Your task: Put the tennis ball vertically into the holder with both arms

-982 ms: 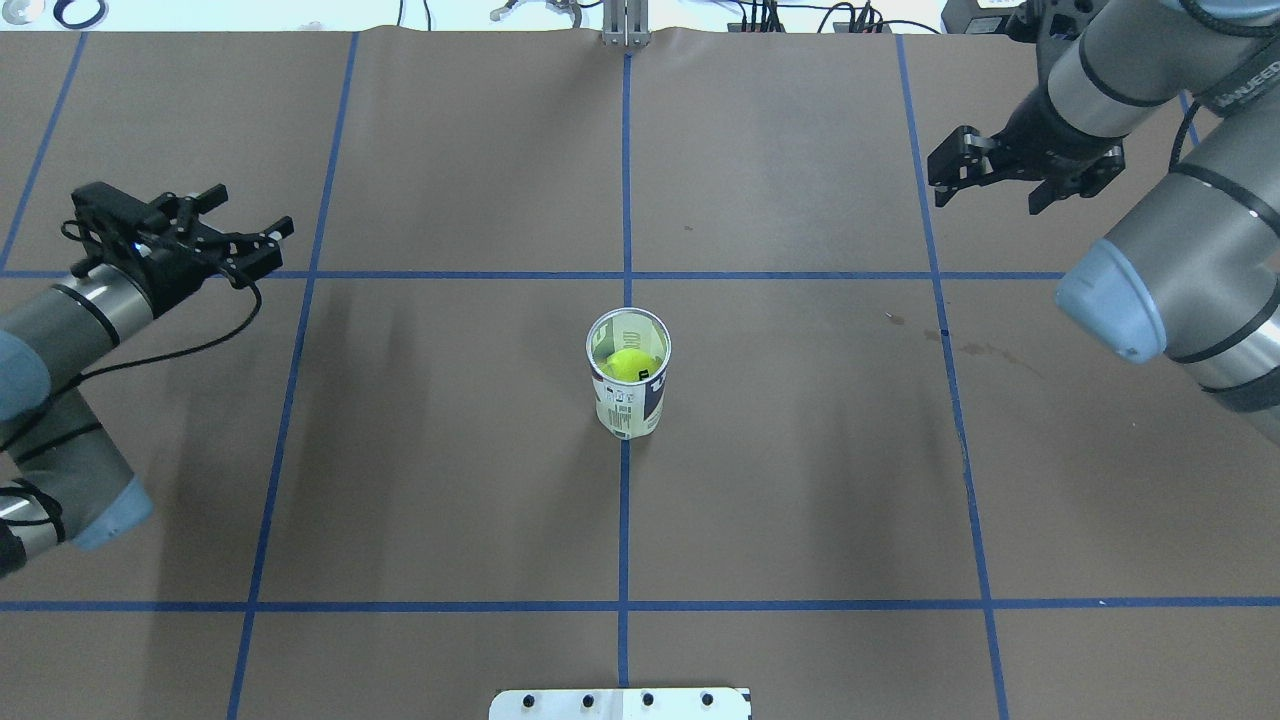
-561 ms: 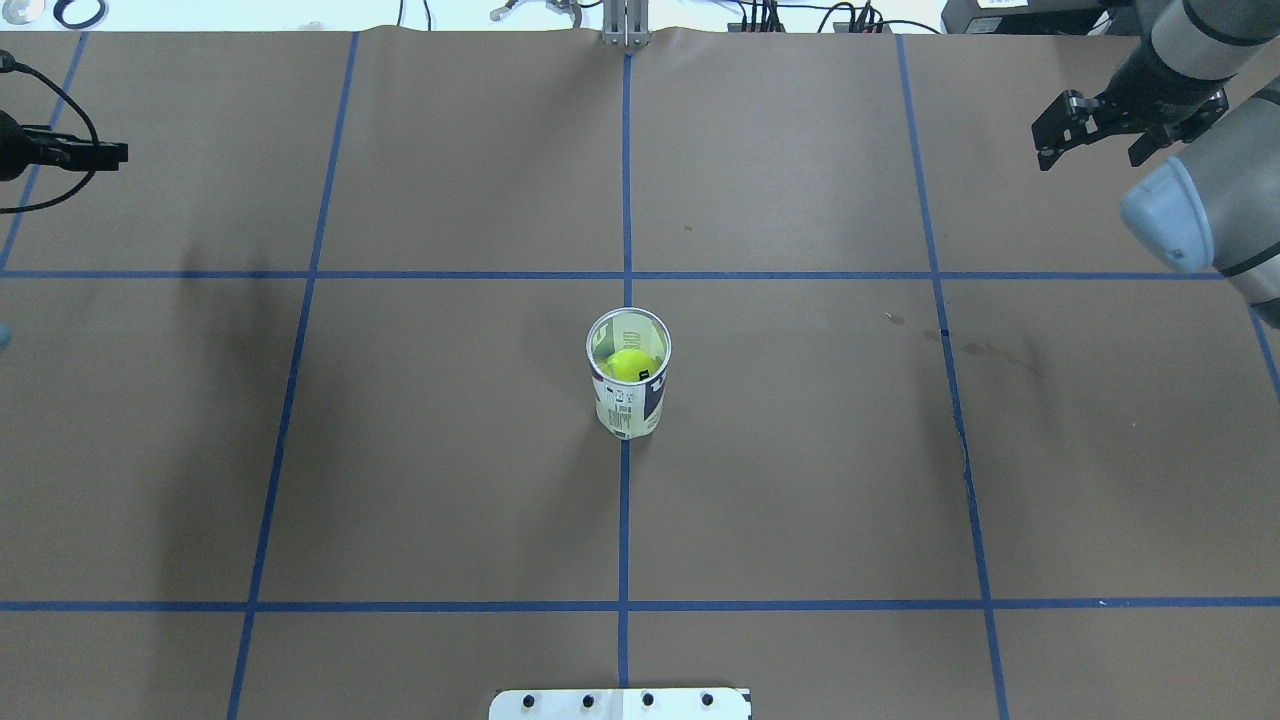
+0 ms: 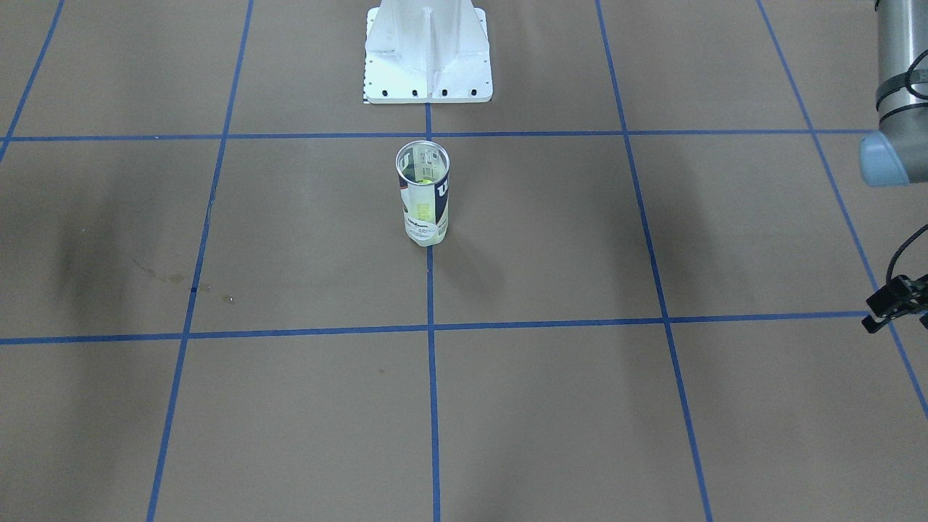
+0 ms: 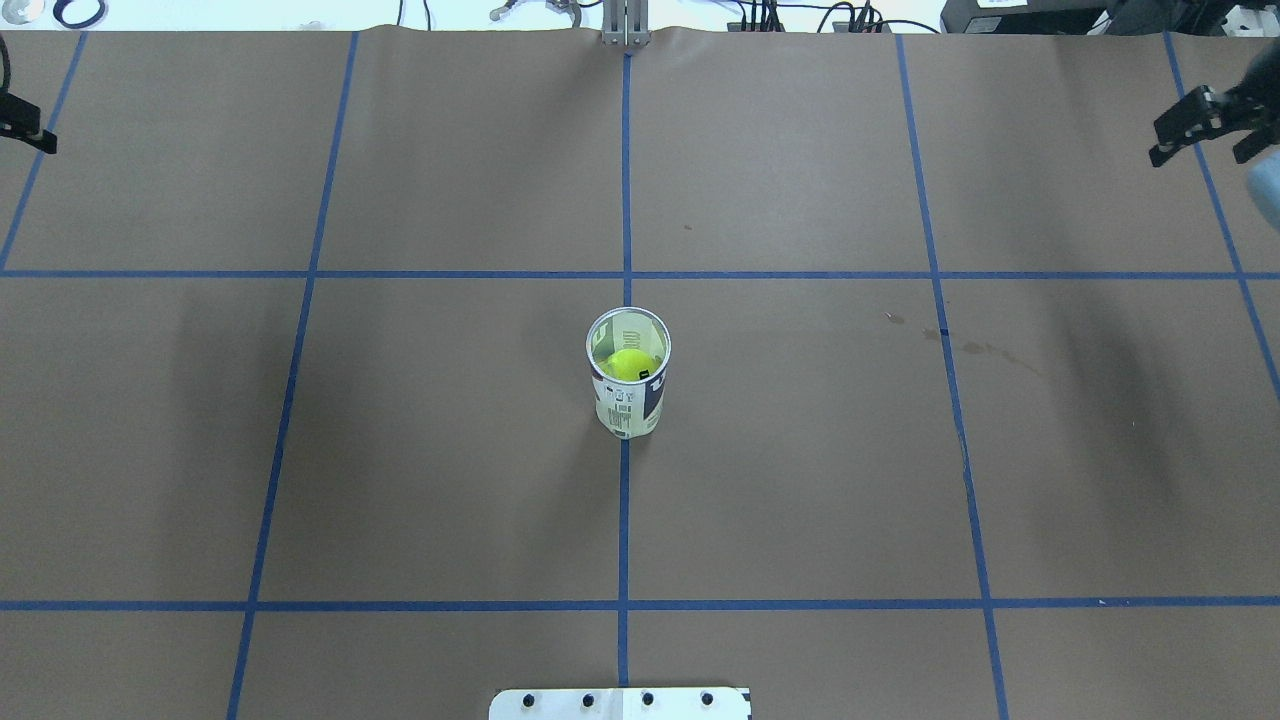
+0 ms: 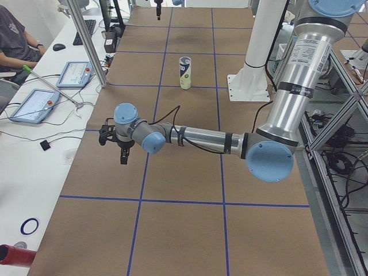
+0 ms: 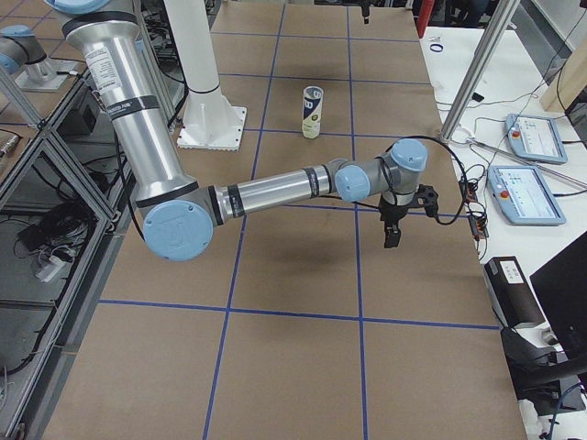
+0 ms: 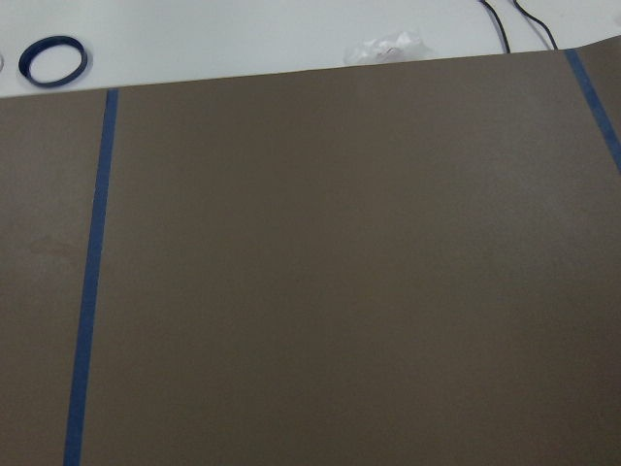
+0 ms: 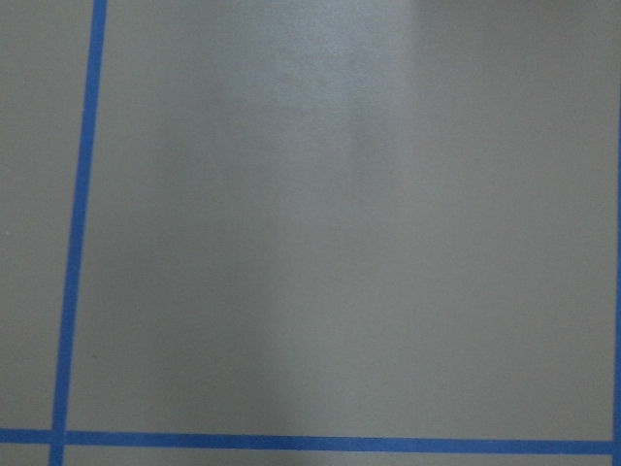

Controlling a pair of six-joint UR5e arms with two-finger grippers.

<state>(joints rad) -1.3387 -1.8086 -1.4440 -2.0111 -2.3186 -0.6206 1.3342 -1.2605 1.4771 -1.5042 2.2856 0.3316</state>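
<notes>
The holder [image 4: 628,375] stands upright at the table's middle on a blue tape line, top open. A yellow-green tennis ball [image 4: 629,364] sits inside it. The holder also shows in the front view [image 3: 423,192] and both side views [image 5: 184,73] [image 6: 313,112]. My left gripper [image 4: 25,130] is at the far left edge, mostly cut off; it shows in the front view [image 3: 895,301] and looks open and empty. My right gripper [image 4: 1200,125] is at the far right edge, fingers apart, empty. Both are far from the holder.
The white robot base plate [image 4: 620,703] [image 3: 428,51] lies at the near edge. Blue tape lines grid the brown table [image 4: 800,480]. Small stains [image 4: 975,348] mark the right half. Tablets [image 5: 73,73] and a seated person [image 5: 14,40] are beside the table.
Both arms have moved further outward to the table's far left and right edges. The holder and the ball in it have not moved.
</notes>
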